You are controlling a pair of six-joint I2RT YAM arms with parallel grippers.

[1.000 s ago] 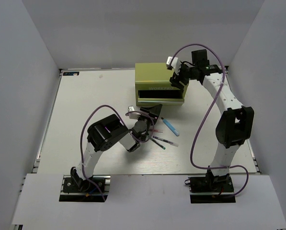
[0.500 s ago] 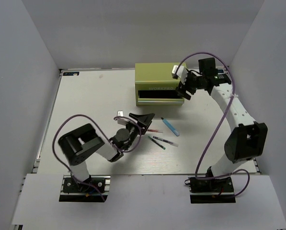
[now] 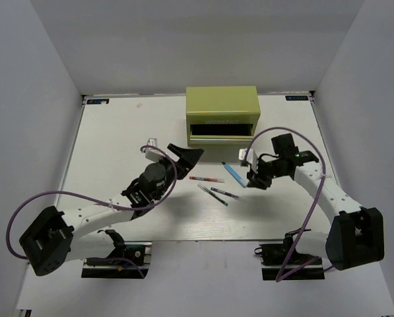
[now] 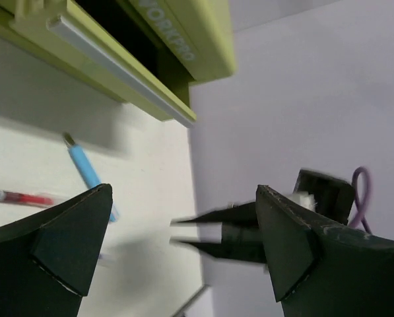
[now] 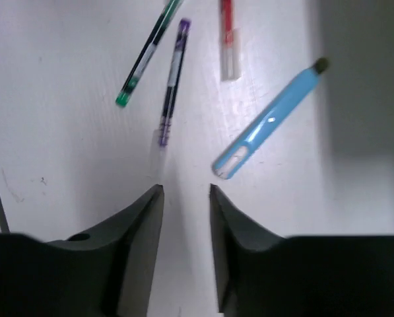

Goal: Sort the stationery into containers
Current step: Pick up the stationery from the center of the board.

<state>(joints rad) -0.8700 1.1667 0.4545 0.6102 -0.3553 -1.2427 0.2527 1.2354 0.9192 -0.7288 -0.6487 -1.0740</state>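
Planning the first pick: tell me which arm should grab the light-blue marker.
Right. The right gripper hangs open just short of the light-blue marker; the left gripper sits farther off, past the red-and-white pen.

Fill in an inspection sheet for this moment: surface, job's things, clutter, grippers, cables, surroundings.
Surface: white table, holding the chest and loose pens.
Job's things: olive-green tool chest at the far edge, front drawer apparently open, inside too dark to read. The light-blue marker, red-and-white pen, green-tipped pen and purple-tipped pen lie on the table in front of it.
Clutter: nothing seen.
Grippers: left gripper wide open, empty; right gripper narrowly open, empty, beside the marker.
Cables: purple cable loops along each arm, clear of the pens.
Surroundings: plain grey walls on three sides.
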